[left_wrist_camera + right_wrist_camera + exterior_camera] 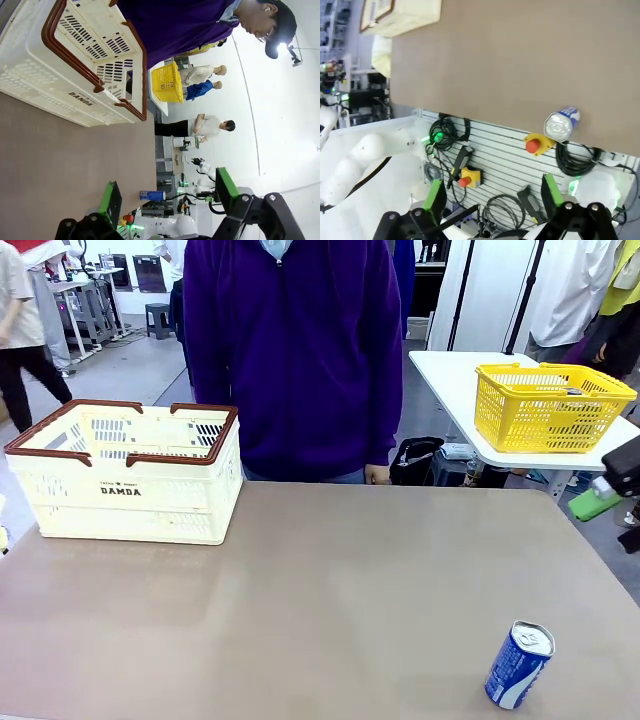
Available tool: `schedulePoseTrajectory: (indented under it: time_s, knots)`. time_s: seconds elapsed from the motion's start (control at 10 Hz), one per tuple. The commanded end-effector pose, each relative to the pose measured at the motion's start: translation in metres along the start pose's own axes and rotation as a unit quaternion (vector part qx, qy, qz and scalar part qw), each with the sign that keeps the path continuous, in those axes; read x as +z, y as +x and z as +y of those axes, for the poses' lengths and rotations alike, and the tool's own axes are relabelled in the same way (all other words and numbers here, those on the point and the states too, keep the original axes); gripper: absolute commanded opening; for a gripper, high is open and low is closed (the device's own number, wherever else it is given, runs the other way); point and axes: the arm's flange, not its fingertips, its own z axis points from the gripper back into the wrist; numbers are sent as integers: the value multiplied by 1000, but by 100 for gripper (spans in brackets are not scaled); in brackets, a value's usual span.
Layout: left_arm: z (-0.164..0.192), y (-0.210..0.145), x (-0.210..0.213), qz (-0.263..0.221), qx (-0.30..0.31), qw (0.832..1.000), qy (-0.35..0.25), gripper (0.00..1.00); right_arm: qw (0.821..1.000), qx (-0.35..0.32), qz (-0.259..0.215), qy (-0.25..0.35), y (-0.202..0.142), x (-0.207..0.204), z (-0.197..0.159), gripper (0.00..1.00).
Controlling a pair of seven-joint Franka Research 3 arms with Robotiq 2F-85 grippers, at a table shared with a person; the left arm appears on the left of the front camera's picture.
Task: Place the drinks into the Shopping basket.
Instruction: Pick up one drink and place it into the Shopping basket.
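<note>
1 blue can (519, 665) stands on the table (320, 580) near its front right corner, well apart from the shopping basket (130, 505) at the far left. the left gripper (169, 195) and right gripper (492, 195) both have their jaws spread apart, holding nothing. a person (292, 350) in purple stands behind the table.

The basket (400, 15) is cut off by the right wrist view's top edge; lettering on the can (518, 665) is unreadable.
</note>
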Motion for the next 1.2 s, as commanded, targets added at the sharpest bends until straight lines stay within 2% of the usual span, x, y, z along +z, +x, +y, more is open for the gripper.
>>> schedulePoseTrajectory:
  time_s: [0.0,0.2,0.4,0.6,0.7,0.8,0.9,1.0,1.1]
  knots:
    - [1,-1,3,6,-8,1000,2,100,997,-11,-7,-79,7,-36,0,100]
    - [1,-1,3,6,-8,1000,2,100,983,-55,-13,-175,17,-63,-16,100]
    - [1,-1,3,6,-8,1000,2,100,969,-90,28,-229,20,-82,-33,100]
    - [1,-1,3,6,-8,1000,2,100,966,-116,82,-217,28,-98,-45,100]
    - [1,-1,3,6,-8,1000,2,100,972,-112,110,-176,33,-98,-48,100]
    - [1,-1,3,6,-8,1000,2,100,967,-99,56,-230,46,-82,-24,100]
    - [1,-1,3,6,-8,1000,2,100,967,-99,56,-230,46,-82,-24,100]
    - [1,-1,3,6,-8,1000,2,100,967,-111,86,-215,46,-90,-33,100]
    - [1,-1,3,6,-8,1000,2,100,959,-109,104,-242,45,-108,-33,100]
